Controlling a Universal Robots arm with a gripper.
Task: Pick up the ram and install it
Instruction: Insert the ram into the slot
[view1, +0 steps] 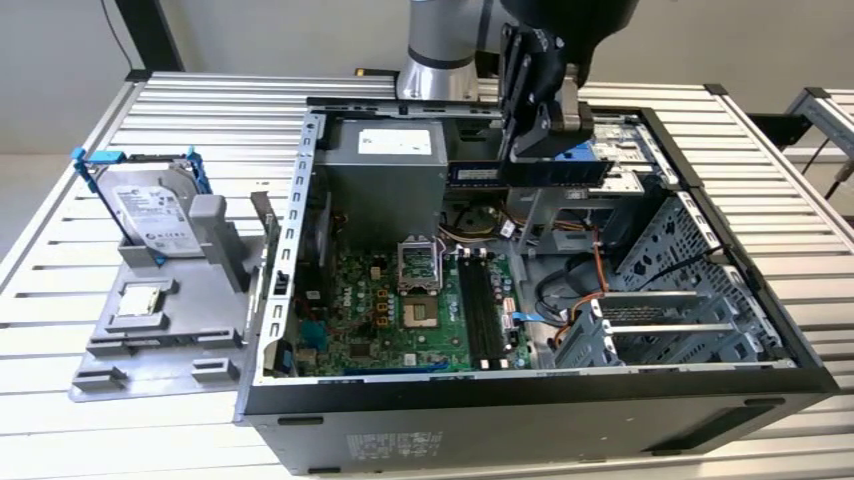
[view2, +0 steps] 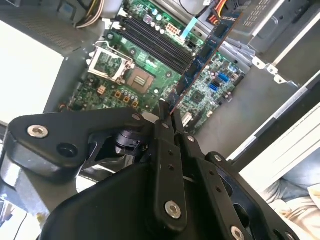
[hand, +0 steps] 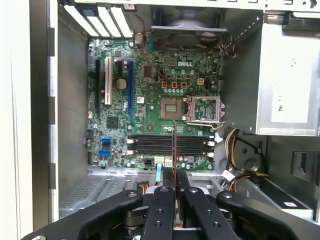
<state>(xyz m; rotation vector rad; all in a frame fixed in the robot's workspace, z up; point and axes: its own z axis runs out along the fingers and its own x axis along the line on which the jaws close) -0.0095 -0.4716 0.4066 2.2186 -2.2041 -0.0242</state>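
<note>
The ram (view1: 530, 172), a dark blue-green stick, hangs level above the open computer case (view1: 534, 395), near its back end in the exterior view. My gripper (view1: 541, 150) is shut on its upper edge. In the second wrist view the ram (view2: 205, 55) runs out from between the black fingers (view2: 162, 145) over the green motherboard (view2: 150, 80). The first wrist view has the ram (hand: 174, 145) edge-on, a thin line crossing the black memory slots (hand: 150, 145), with the gripper (hand: 175, 189) closed around it. The slots (view1: 483, 305) lie well below the stick.
A silver hard drive in a blue bracket (view1: 150, 205) stands on a grey fixture (view1: 160, 320) at the exterior view's left. Inside the case are the power supply (view1: 387, 160), a drive cage (view1: 667, 310), orange cables (view1: 587, 300) and the processor socket (view1: 418, 262).
</note>
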